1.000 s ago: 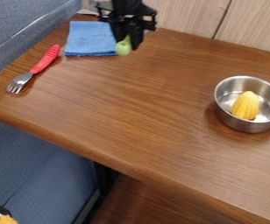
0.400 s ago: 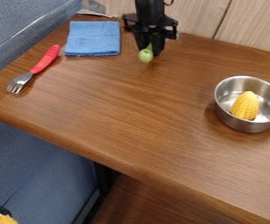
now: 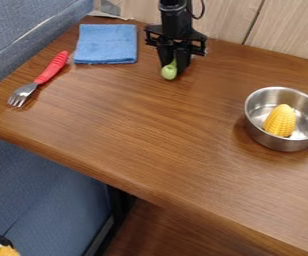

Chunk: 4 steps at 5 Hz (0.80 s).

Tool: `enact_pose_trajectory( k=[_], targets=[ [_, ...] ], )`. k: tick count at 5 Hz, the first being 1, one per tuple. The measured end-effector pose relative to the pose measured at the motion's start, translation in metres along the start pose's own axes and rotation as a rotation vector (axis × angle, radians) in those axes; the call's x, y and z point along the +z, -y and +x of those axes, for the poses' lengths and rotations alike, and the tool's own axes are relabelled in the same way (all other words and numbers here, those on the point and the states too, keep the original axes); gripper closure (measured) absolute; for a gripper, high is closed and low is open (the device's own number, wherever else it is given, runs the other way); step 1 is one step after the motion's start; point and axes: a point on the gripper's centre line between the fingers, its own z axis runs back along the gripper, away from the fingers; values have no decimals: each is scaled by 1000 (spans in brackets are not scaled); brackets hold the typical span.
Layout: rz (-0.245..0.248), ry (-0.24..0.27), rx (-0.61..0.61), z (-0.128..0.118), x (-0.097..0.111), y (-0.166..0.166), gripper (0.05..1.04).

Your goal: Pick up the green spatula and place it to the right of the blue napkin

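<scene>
One green spatula (image 3: 169, 72) is pinched in my gripper (image 3: 173, 64), to the right of the blue napkin (image 3: 106, 44), so I think it's putting-down time: next, lower it gently to the table (image 3: 150, 130) and let go.

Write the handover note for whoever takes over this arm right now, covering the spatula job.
Pincer: closed on the green spatula, its rounded green end pointing down.
Places: the blue napkin lies flat near the table's far edge; the spatula is just right of it in the view. The red-handled fork is left of the napkin, the metal pot with corn far right.
Done: spatula grasped and beside the napkin.
Left: set it down if it isn't touching the table (I can't tell), release, back away.
</scene>
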Motion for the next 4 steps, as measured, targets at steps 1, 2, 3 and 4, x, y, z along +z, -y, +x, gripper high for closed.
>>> enact_pose_trajectory(
  k=[1, 2, 3, 4],
  targets=[
    [20, -12, 4, -2, 0, -1, 383],
    [22, -22, -1, -4, 0, 0, 116],
    [25, -29, -2, -6, 1, -1, 79],
    [20, 26, -2, 0, 32, 1, 83]
  ],
)
